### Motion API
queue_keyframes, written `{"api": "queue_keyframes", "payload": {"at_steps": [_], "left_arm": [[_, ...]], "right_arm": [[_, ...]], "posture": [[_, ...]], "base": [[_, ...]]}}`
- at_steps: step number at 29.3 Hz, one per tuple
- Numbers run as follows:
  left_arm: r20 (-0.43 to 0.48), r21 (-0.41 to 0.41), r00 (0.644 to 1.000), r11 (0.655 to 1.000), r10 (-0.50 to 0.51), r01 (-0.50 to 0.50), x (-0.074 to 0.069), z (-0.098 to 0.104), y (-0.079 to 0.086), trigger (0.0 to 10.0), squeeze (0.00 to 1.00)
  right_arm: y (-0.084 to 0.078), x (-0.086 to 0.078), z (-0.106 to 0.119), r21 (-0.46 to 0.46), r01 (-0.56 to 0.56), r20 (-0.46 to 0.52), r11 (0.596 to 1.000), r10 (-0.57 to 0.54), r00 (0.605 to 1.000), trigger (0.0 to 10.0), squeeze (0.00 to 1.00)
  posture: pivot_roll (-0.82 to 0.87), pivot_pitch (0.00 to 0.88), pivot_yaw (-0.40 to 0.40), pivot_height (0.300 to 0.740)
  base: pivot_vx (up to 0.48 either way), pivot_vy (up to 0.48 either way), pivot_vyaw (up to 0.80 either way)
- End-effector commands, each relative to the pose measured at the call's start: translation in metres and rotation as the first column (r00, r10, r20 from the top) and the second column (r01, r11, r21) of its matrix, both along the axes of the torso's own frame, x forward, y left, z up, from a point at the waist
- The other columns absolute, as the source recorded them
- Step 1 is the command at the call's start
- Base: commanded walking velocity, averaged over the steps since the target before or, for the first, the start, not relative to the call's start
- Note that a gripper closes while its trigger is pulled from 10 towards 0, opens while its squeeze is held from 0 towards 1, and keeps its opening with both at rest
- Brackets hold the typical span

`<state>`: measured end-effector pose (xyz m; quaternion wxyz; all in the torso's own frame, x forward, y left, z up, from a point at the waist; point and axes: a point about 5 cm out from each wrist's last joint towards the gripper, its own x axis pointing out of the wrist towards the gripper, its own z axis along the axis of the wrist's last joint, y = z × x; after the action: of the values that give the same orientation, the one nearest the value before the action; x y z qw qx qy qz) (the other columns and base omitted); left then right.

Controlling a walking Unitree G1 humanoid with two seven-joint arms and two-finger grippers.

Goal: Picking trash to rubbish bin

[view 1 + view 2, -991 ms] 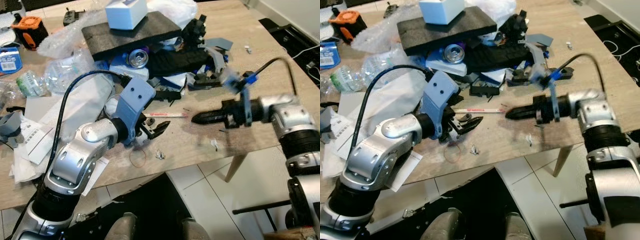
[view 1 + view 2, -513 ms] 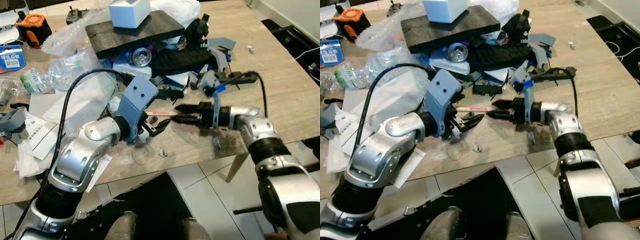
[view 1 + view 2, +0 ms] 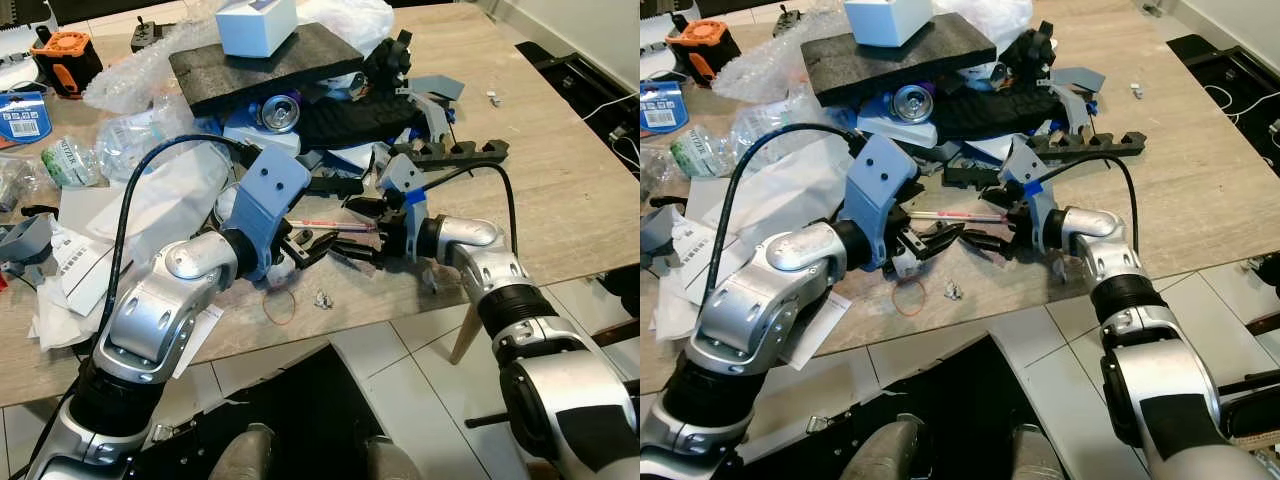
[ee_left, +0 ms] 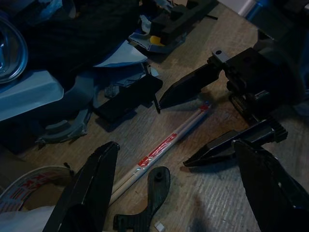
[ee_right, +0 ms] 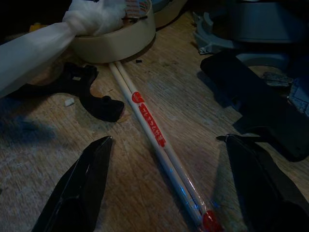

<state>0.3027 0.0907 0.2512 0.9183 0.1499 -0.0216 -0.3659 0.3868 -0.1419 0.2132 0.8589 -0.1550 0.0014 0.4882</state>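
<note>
Where the wrapped chopsticks (image 5: 154, 126) lay flat on the wooden table (image 3: 560, 190), their length ran between the two grippers, one end toward each. The right gripper (image 3: 352, 232) was the nearer, fingers spread wide to either side of them; the left gripper (image 3: 310, 247) faced it, also spread and empty.

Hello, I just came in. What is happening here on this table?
A humanoid robot is clearing trash from a cluttered wooden table. Its right gripper and left gripper face each other, both open, around a wrapped pair of chopsticks lying flat on the wood. Neither gripper holds anything yet.
</note>
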Motion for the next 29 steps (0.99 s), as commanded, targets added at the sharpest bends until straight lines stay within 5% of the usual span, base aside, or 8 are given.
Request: {"api": "queue_keyframes", "payload": {"at_steps": [1, 6, 11, 16, 25, 27, 28, 29], "left_arm": [[-0.007, 0.003, 1.000, 1.000, -0.011, 0.011, -0.003, -0.002, -0.002, 10.0, 0.00], [-0.010, 0.005, 1.000, 1.000, -0.015, 0.015, -0.003, -0.003, -0.003, 10.0, 0.00], [-0.010, 0.006, 1.000, 1.000, -0.018, 0.018, -0.004, -0.003, -0.003, 10.0, 0.00], [-0.012, 0.007, 1.000, 1.000, -0.021, 0.021, -0.004, -0.003, -0.003, 10.0, 0.00], [-0.010, 0.008, 1.000, 1.000, -0.018, 0.019, -0.004, -0.003, -0.004, 10.0, 0.00], [-0.010, 0.008, 1.000, 1.000, -0.017, 0.017, -0.004, -0.003, -0.004, 10.0, 0.00], [-0.010, 0.008, 1.000, 1.000, -0.017, 0.017, -0.004, -0.003, -0.004, 10.0, 0.00], [-0.010, 0.008, 1.000, 1.000, -0.017, 0.017, -0.004, -0.003, -0.004, 10.0, 0.00]], "right_arm": [[0.000, 0.000, -0.007, -0.022, 0.008, -0.027, 1.000, -0.009, 1.000, 10.0, 1.00], [-0.001, -0.001, -0.015, -0.093, 0.005, -0.056, 0.996, -0.010, 0.998, 10.0, 1.00], [-0.002, -0.021, -0.039, -0.151, -0.287, -0.243, 0.946, 0.246, 0.938, 10.0, 0.85], [-0.003, -0.028, -0.044, -0.180, -0.376, -0.299, 0.909, 0.314, 0.901, 10.0, 0.77], [-0.002, -0.017, -0.046, -0.274, -0.213, -0.227, 0.938, 0.152, 0.962, 10.0, 0.73], [-0.002, -0.012, -0.050, -0.314, -0.117, -0.198, 0.942, 0.056, 0.979, 10.0, 0.50], [-0.002, -0.012, -0.050, -0.314, -0.117, -0.198, 0.942, 0.056, 0.979, 10.0, 0.50], [0.000, -0.012, -0.054, -0.319, -0.099, -0.201, 0.942, 0.035, 0.979, 10.0, 0.22]], "posture": [[0.10, 0.331, 0.009, 0.740], [0.10, 0.332, 0.012, 0.740], [0.10, 0.332, 0.012, 0.740], [0.10, 0.332, 0.012, 0.740], [0.10, 0.331, 0.010, 0.740], [0.10, 0.331, 0.010, 0.740], [0.10, 0.331, 0.010, 0.740], [0.10, 0.331, 0.010, 0.740]], "base": [[0.000, 0.000, 0.00], [0.000, 0.000, 0.00], [0.000, 0.000, 0.00], [0.000, 0.000, 0.00], [0.000, 0.000, 0.00], [0.000, 0.000, 0.00], [0.000, 0.000, 0.00], [0.000, 0.000, 0.00]]}}
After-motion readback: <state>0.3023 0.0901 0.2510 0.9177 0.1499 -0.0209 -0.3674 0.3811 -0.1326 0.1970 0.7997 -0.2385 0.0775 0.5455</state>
